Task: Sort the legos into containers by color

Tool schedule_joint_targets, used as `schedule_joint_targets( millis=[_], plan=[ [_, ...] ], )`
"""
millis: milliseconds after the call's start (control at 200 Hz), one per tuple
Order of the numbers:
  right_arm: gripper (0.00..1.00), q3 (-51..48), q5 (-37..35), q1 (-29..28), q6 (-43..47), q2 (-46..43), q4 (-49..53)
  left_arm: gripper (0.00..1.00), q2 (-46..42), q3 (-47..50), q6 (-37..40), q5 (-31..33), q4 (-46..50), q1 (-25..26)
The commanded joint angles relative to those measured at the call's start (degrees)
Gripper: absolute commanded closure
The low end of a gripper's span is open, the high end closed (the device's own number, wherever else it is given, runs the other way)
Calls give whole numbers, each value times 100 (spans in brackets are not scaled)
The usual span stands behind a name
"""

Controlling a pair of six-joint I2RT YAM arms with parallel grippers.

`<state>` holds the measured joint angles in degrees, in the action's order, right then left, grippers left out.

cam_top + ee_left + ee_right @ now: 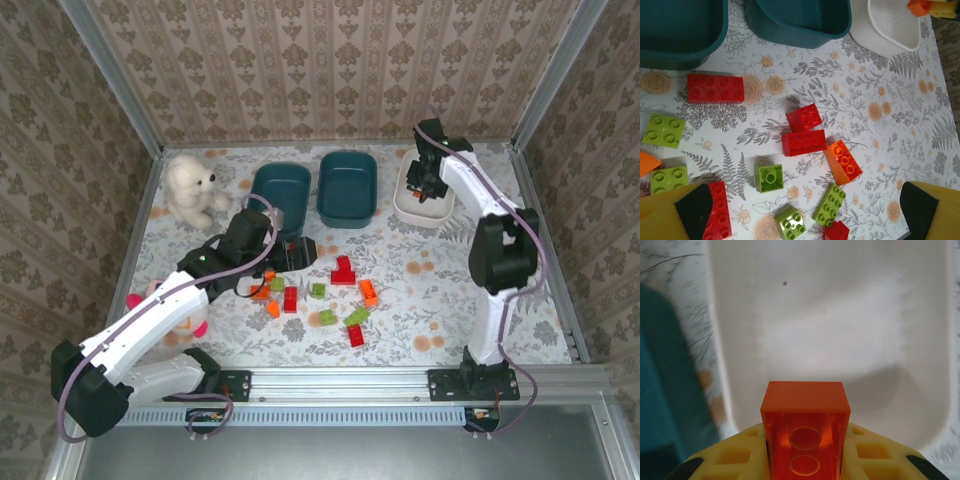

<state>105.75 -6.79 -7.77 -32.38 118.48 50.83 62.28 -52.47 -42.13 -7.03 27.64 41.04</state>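
Note:
My right gripper [424, 186] hangs over the white tub [421, 211], shut on an orange brick [805, 426]. The tub's pale floor [830, 315] lies right below that brick. My left gripper [807, 216] is open above the scattered legos, its pads [694, 210] spread wide apart with nothing between them. Under it lie a green upside-down brick [770, 178], four more green ones [830, 205] [791, 223], an orange brick [844, 161] and red bricks [803, 142] [716, 88]. The pile [330, 295] sits mid-table in front of two teal tubs [280, 190] [347, 188].
A white teddy bear [192, 190] sits at the back left. A pink-and-white plush doll [182, 318] lies partly under my left arm. Patterned walls and a metal frame [548, 230] close in the table on three sides.

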Motion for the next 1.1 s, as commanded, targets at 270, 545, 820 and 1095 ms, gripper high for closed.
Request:
schedule_joint_targets(
  millis=[270, 545, 820, 1095],
  plan=[
    [68, 2169, 660, 425, 320, 2086, 1229, 0, 214, -424, -136, 164, 208, -174],
    [41, 2538, 655, 445, 353, 1816, 1396, 1, 305, -408, -172, 115, 312, -171],
    [36, 1959, 502, 209, 372, -141, 1112, 4, 591, -482, -196, 25, 313, -41],
    [36, -1954, 470, -1196, 296, -4083, -610, 8, 844, -537, -307, 137, 540, 206]
  ],
)
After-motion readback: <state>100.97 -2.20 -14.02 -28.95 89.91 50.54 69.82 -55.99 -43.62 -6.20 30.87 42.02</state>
